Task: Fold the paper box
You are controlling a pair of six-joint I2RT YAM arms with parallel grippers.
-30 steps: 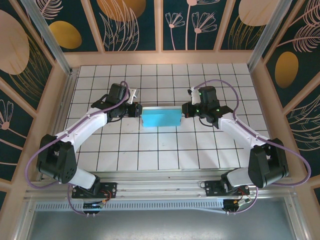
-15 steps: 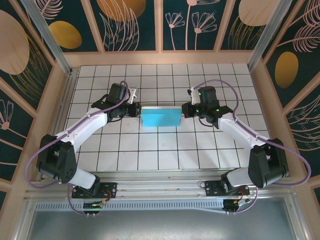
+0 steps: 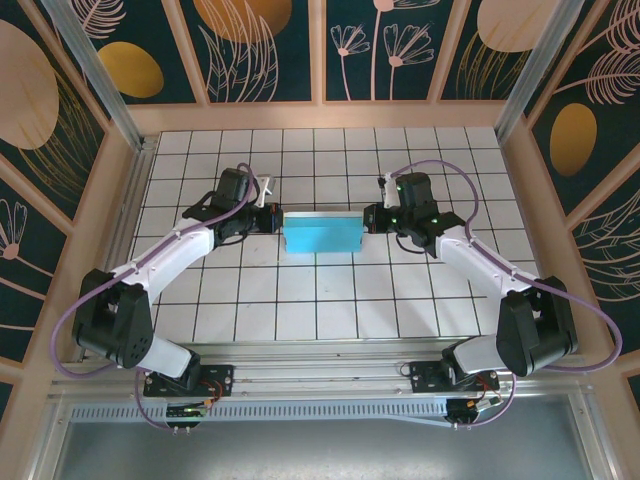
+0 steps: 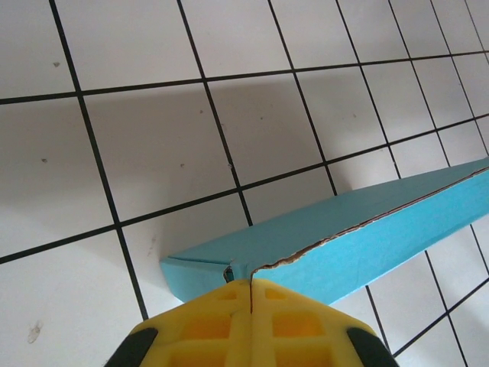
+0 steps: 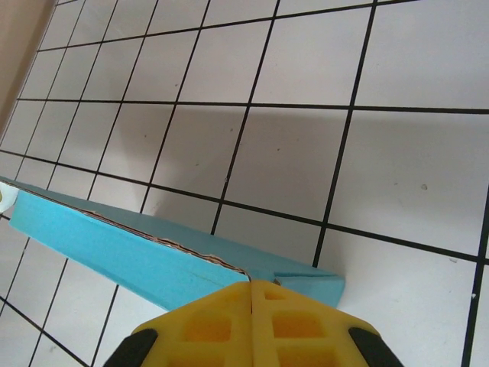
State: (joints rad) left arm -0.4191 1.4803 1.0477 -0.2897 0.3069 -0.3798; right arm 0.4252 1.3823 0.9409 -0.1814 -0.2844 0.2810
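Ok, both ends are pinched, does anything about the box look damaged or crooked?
The box looks roughly square to the tiles, with the left gripper and right gripper each shut on an end. One oddity: the card edge along its seam looks ragged and wavy, not a clean line.

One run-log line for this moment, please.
left gripper: shut on teal card box, left end | right gripper: shut on right end | box: not folded flat

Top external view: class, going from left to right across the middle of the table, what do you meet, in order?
left arm → box → right arm
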